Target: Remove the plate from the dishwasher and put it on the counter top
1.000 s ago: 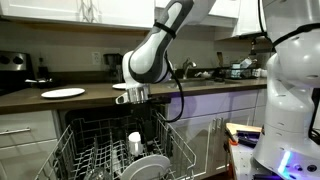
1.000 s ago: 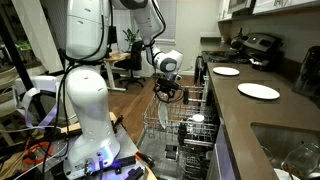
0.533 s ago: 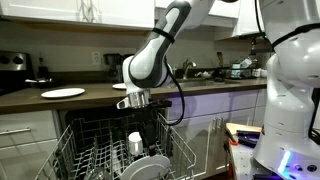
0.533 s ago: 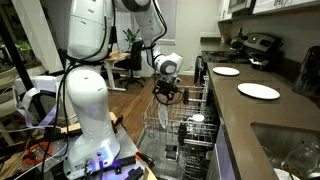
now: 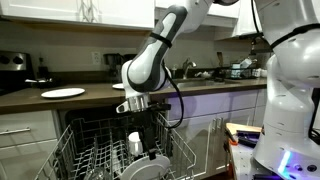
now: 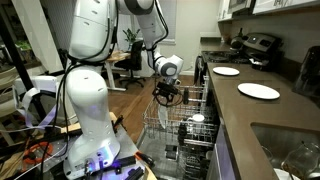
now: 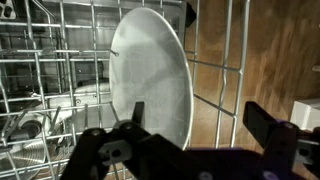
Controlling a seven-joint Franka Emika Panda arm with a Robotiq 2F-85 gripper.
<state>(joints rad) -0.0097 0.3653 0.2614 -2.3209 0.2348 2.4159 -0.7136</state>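
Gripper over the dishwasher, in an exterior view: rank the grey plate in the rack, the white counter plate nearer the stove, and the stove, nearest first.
1. Grey plate, in the rack just below the gripper.
2. White counter plate, off to the left on the counter top.
3. Stove, at the far left end.

Both exterior views share dishwasher (image 5: 95,135); wrist cam close-up inside.

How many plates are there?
3. A near white plate and a far white plate lie on the counter top; the plate stands in the dishwasher rack. Others may be hidden.
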